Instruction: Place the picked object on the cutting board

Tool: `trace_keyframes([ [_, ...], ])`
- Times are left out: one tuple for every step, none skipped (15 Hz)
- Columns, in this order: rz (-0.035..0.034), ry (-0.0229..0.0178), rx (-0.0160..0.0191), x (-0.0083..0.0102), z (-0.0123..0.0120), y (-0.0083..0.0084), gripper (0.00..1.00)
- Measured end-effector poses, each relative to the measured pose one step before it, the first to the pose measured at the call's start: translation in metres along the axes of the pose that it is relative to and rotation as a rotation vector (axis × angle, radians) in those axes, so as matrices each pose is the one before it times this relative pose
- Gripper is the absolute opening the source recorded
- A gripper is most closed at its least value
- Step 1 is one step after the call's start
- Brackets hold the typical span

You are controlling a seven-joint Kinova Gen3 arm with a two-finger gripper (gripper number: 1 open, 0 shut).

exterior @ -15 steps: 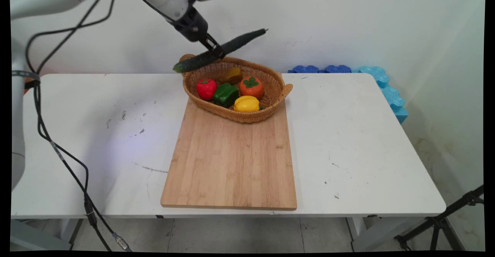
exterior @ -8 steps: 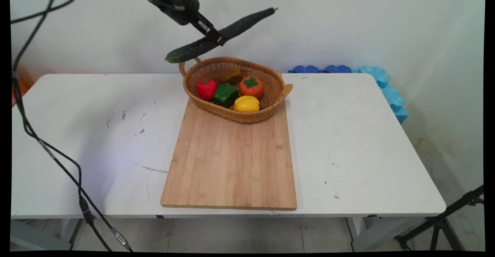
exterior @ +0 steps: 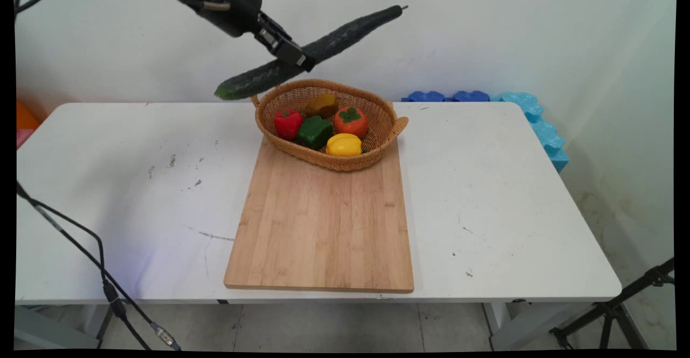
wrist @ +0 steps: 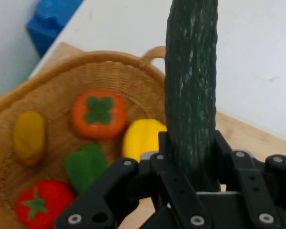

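My gripper (exterior: pixel 299 59) is shut on a long dark green cucumber (exterior: pixel 345 30), gripping it near the middle and holding it tilted in the air above the back left rim of a wicker basket (exterior: pixel 385 137). In the hand view the cucumber (wrist: pixel 190 76) runs up between my fingers (wrist: pixel 169 148), with the basket (wrist: pixel 128 71) below. The basket holds a red pepper (exterior: pixel 287 123), a green pepper (exterior: pixel 315 131), a yellow pepper (exterior: pixel 343 144), an orange persimmon (exterior: pixel 350 121) and a brownish-yellow piece (exterior: pixel 322 104).
The basket stands on the far end of a wooden cutting board (exterior: pixel 323 223) in the middle of the white table (exterior: pixel 512 196). Blue foam blocks (exterior: pixel 517 110) lie along the table's back right edge. Black cables (exterior: pixel 81 250) hang at the left.
The gripper has lifted the cucumber up from the basket's rim and, since half a second ago, carried it slightly nearer the camera; the arm's white link has swung out of view.
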Motion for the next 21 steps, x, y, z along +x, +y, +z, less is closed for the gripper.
trace_keyframes([
  [0.00665, -0.00001, -0.00876, -0.00272, -0.00137, 0.00596, 0.00],
  [0.00891, 0.00035, -0.01164, -0.00462, -0.00119, 0.00817, 0.00],
  [0.01233, -0.00124, -0.01252, -0.00534, 0.00003, 0.00929, 0.00],
  [0.01402, -0.00272, -0.01095, -0.00594, 0.00163, 0.00870, 0.00],
  [0.01329, -0.00344, -0.00734, -0.00558, 0.00252, 0.00651, 0.00],
  [0.01611, -0.00525, -0.00735, -0.00648, 0.00391, 0.00683, 0.00],
  [0.01692, -0.00759, -0.00695, -0.00683, 0.00536, 0.00623, 0.00],
  [0.01327, -0.00633, -0.00538, -0.00594, 0.00534, 0.00485, 0.00],
  [0.01554, -0.00790, -0.00609, -0.00653, 0.00688, 0.00525, 0.00],
  [0.01559, -0.00862, -0.00576, -0.00631, 0.00752, 0.00495, 0.00],
  [0.01374, -0.00721, -0.00622, -0.00525, 0.00701, 0.00423, 0.00],
  [0.00889, -0.00469, -0.00408, -0.00326, 0.00459, 0.00268, 0.00],
  [0.01403, -0.00827, -0.00661, -0.00495, 0.00734, 0.00412, 0.00],
  [0.00864, -0.00507, -0.00432, -0.00311, 0.00475, 0.00257, 0.00],
  [0.01186, -0.00873, -0.00670, -0.00488, 0.00736, 0.00394, 0.00],
  [0.01212, -0.01005, -0.00728, -0.00532, 0.00851, 0.00420, 0.00],
  [0.00982, -0.01027, -0.00707, -0.00509, 0.00833, 0.00379, 0.00],
  [0.00695, -0.00951, -0.00621, -0.00432, 0.00726, 0.00291, 0.00],
  [0.00437, -0.00614, -0.00419, -0.00268, 0.00481, 0.00182, 0.00],
  [0.00548, -0.00877, -0.00578, -0.00370, 0.00726, 0.00210, 0.00],
  [0.00551, -0.00966, -0.00601, -0.00401, 0.00787, 0.00185, 0.00],
])
